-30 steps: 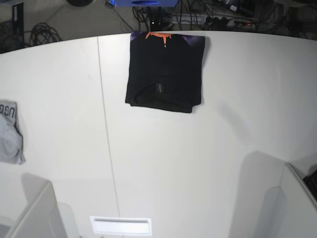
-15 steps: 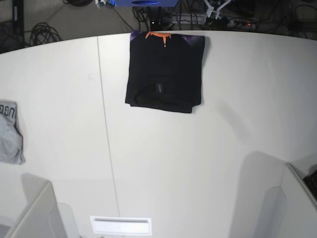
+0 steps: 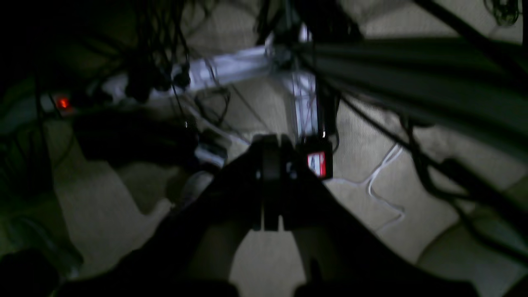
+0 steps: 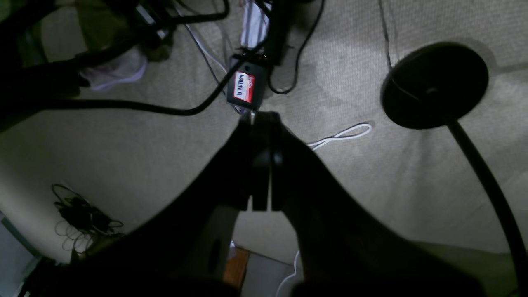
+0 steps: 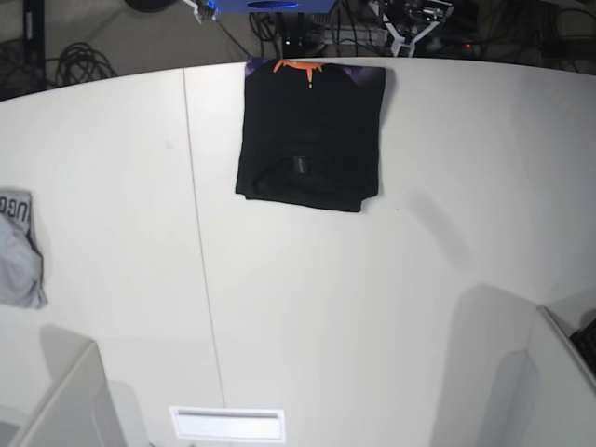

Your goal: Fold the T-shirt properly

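The T-shirt (image 5: pixel 311 135) sits at the far edge of the white table (image 5: pixel 372 307), roughly centre, and honestly it looks pretty much done: it's a compact black rectangle, sleeves tucked out of sight, with the orange neck label (image 5: pixel 296 66) and a strip of purple print peeking out along the top edge. The bottom edge bulges a bit on the left and there's a soft ridge across the lower part, so it's not razor crisp, but I'd call it a proper fold. If anything's left, it's maybe a little smoothing or squaring up, and that's just my read. Both arms are close to it. The left gripper (image 3: pixel 270 144) is out past the table edge pointing down at carpet, cables and a power strip (image 3: pixel 222 70), fingers pressed together with nothing between them. The right gripper (image 4: pixel 260 123) is the same story, fingers closed flat against each other and empty, hanging over the floor near a labelled power adapter (image 4: pixel 245 87) and a round black stand base (image 4: pixel 435 84). Way off at the left edge of the table there's a small grey lettered garment (image 5: pixel 19 247), well apart from the shirt and not part of this job as far as I can tell.
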### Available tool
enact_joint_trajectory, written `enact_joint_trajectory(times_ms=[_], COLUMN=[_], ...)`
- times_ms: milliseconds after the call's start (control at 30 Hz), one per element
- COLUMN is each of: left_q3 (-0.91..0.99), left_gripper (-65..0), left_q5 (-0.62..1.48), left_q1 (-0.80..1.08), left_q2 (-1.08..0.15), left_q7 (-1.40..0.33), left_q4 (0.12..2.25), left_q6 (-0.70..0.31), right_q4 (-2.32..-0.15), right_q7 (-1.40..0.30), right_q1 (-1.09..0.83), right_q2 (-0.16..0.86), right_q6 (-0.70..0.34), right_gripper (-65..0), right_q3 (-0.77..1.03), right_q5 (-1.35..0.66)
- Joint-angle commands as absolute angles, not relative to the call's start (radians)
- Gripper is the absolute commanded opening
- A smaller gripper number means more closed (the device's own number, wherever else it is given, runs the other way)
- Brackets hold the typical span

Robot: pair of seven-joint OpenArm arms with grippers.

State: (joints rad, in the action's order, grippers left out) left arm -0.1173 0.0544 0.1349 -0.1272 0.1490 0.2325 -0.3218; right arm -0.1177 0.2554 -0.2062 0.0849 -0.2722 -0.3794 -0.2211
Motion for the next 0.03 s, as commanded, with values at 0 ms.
enact_joint_trajectory(times_ms=[0], left_q3=[-0.117], left_gripper=[-65.0], left_q5=[0.053], left_q1=[0.154], left_q2=[-0.131], left_q7=[0.171], left_q4=[0.242], left_q6=[-0.329], right_q4=[-0.119], right_q7=[0.262], right_q1=[-0.211], right_q2=[0.088], right_q6=[-0.278], right_gripper=[-65.0], right_q3=[-0.378], right_q5=[-0.222])
